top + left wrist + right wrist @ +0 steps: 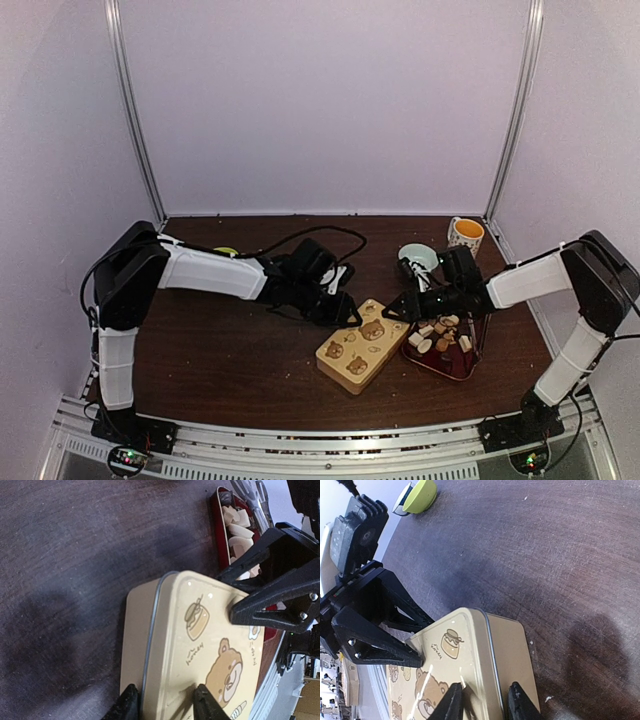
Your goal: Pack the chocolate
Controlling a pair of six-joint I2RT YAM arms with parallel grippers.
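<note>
The chocolate (440, 335), small white, tan and brown pieces, lies in a red tray (455, 368) right of centre; it also shows in the left wrist view, chocolate (237, 530). Beside it stands a tan tin (362, 345) with a bear-print lid (200, 630). My left gripper (345, 312) clamps the tin's far left rim, one finger on the lid, one on the side wall (167, 702). My right gripper (398, 308) pinches the far right rim the same way (485, 702). The tin's inside is hidden.
A white mug (465, 233) with an orange inside stands at the back right, with a pale bowl (417, 257) next to it. A green bowl (420, 495) sits at the back left behind the left arm. The tray's edge nearly touches the tin.
</note>
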